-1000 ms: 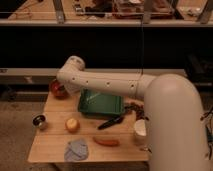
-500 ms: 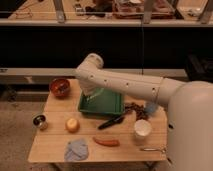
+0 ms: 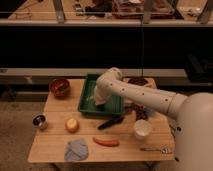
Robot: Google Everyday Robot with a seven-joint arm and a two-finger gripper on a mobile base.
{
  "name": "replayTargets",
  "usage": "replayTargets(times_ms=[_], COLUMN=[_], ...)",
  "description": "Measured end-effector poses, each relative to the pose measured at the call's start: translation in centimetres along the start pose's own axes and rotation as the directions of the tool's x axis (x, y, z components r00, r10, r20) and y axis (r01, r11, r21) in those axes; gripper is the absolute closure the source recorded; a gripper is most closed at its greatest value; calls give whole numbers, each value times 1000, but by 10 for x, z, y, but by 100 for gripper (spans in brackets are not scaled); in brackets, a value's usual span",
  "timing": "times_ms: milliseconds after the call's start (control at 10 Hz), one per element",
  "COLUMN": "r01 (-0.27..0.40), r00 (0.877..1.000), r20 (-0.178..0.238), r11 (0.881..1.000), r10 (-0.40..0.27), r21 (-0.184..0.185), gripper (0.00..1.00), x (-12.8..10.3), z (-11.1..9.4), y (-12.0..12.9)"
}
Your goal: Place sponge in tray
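The green tray (image 3: 116,106) sits at the back middle of the wooden table (image 3: 50,142). My white arm reaches in from the lower right and bends over the tray. My gripper (image 3: 95,99) hangs at the arm's end, low over the tray's left half and mostly covered by the wrist. No sponge can be made out; it is hidden from this view.
A red bowl (image 3: 60,86) stands left of the tray. In front lie a small metal-topped object (image 3: 39,121), a yellow round item (image 3: 72,125), a blue-grey cloth (image 3: 76,149), an orange stick (image 3: 106,142), a black utensil (image 3: 110,123), a white cup (image 3: 142,129) and a fork (image 3: 152,149).
The arm's end has swung right from beside the red bowl to over the tray's left half. The objects on the table have stayed where they were.
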Motion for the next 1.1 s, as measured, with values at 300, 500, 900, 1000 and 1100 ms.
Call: replayTargets(times_ms=[300, 500, 900, 1000, 1100], r01=[-21, -14, -14, -18, -15], r00=[999, 999, 998, 998, 998], r20=[28, 41, 66, 65, 66], r11=[1000, 1000, 1000, 1000, 1000], r10=[21, 14, 13, 18, 14], r21=[-1, 3, 13, 8, 7], gripper=[44, 25, 20, 20, 20], x=[11, 9, 10, 11, 8], z=[3, -2, -13, -15, -15], y=[6, 2, -6, -8, -9])
